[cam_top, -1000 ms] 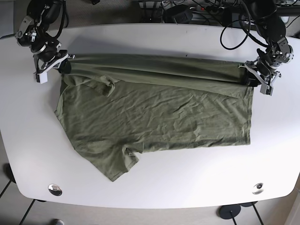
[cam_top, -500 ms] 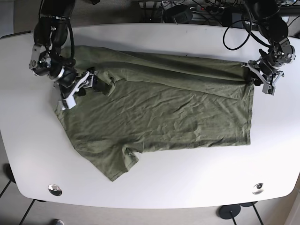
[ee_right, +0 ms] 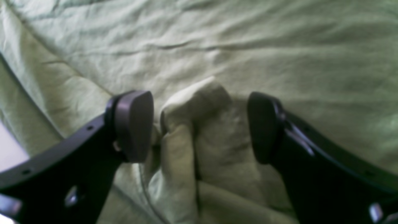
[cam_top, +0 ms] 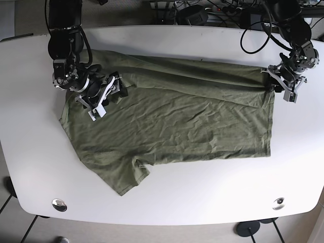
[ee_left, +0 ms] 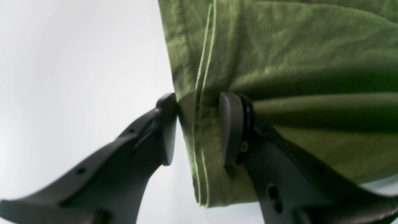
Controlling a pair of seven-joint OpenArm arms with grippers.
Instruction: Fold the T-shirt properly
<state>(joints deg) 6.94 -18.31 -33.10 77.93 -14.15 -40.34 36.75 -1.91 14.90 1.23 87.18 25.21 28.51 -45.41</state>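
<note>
**Far edge pinned at one end, loose at the other**

On the white table the green T-shirt lies spread, long axis left to right. Our left gripper is clenched on the hem's corner. Our right gripper stands released, jaws either side of a bunched sleeve fold lying directly between them. We judge the right arm's grasp comes next.

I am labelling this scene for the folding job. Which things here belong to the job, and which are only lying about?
Belong to the job:
- green T-shirt
- left tool, hem edge between its fingers
- right tool, open around a bunched fold

Only lying about:
- white table
- cables behind the table
- two round metal fittings near the table's front edge
</note>
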